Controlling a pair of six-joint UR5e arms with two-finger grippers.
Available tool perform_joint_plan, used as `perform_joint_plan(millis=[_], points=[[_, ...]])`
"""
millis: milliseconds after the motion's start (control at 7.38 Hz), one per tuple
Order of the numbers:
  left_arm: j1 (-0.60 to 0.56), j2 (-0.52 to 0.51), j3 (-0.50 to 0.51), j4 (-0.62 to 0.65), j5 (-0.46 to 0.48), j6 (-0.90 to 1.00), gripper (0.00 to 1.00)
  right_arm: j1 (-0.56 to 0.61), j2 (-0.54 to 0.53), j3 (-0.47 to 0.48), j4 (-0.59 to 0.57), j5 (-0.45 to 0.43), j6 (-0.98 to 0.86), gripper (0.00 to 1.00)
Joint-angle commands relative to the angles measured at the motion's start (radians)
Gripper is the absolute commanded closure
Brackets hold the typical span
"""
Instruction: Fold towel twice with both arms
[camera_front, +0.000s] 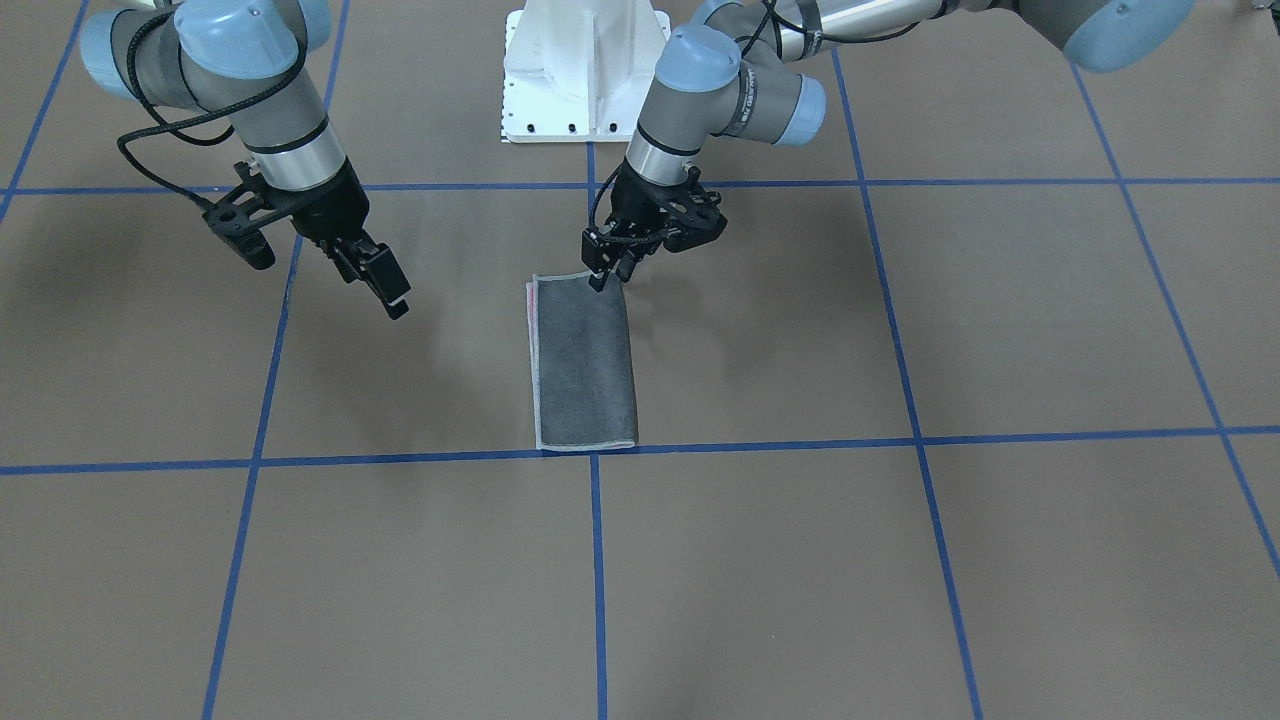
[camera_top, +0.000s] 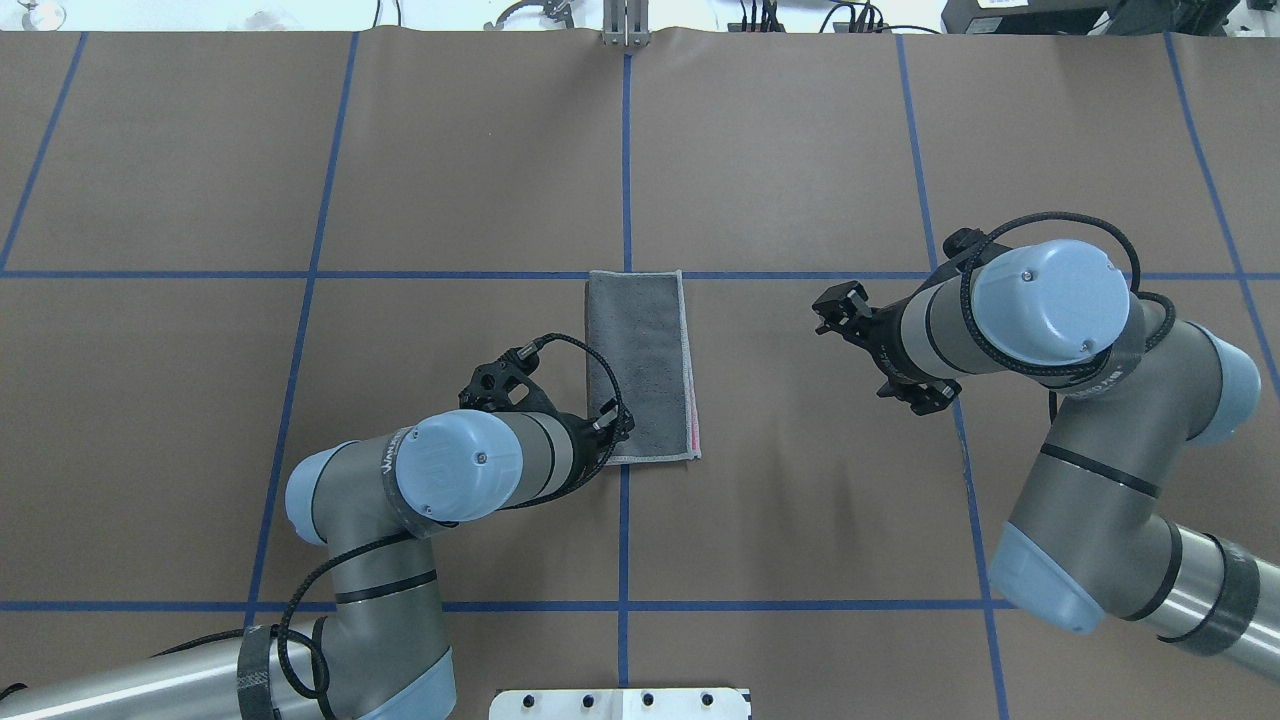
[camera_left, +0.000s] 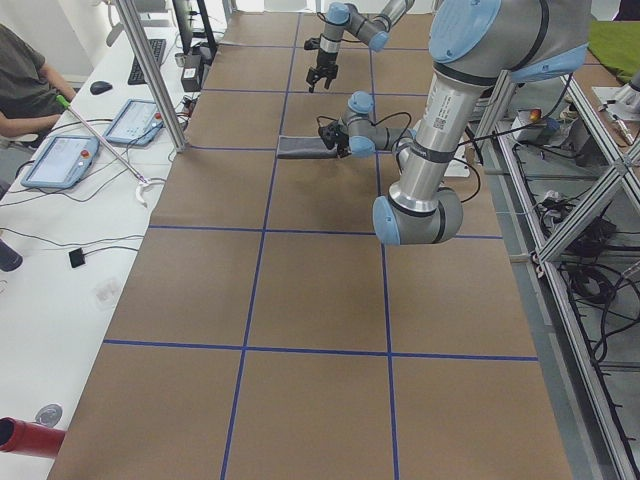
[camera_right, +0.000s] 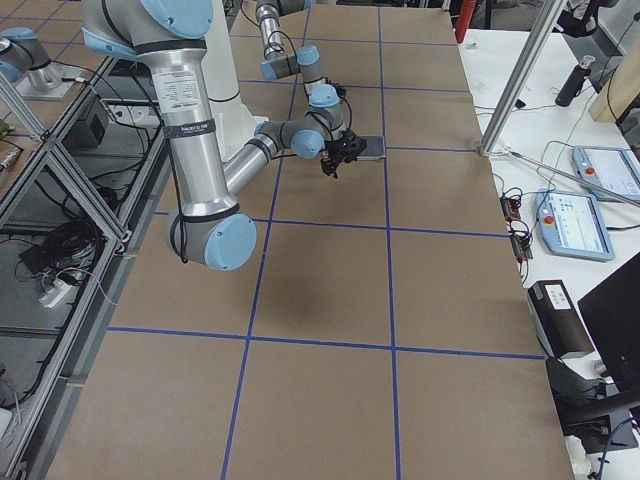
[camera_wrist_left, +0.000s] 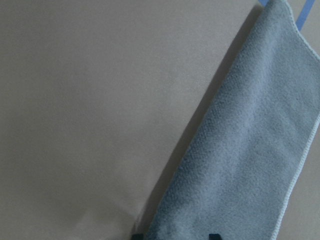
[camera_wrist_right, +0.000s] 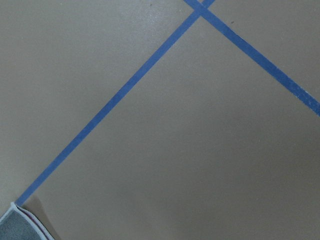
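The towel (camera_front: 583, 365) lies flat on the table as a long strip, dark grey face up, with a thin line of pink showing along one long edge (camera_top: 693, 420). My left gripper (camera_front: 603, 278) is down at the towel's end nearest the robot base. In the left wrist view its two fingertips (camera_wrist_left: 214, 236) stand apart with the towel (camera_wrist_left: 250, 150) between them, so it is open. My right gripper (camera_front: 392, 295) hangs above bare table, well to the side of the towel, holding nothing and apparently open. The right wrist view shows only a towel corner (camera_wrist_right: 15, 225).
Blue tape lines (camera_front: 597, 560) mark a grid on the brown table cover. The white pedestal base (camera_front: 585, 70) stands just behind the towel. A person (camera_left: 30, 90) sits at a side desk with tablets, off the table's far side from the robot.
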Motion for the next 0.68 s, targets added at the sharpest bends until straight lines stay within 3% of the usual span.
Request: perform_joint_plan(millis=[0,542], points=[[0.005,0.006,-0.010,0.002,0.000,-0.001,0.47,-0.003,0.002,-0.002,0.000,-0.001,0.002,0.00],[0.010,0.006,-0.004,0.002,0.000,-0.001,0.48,-0.003,0.002,-0.002,0.000,-0.001,0.002,0.00]])
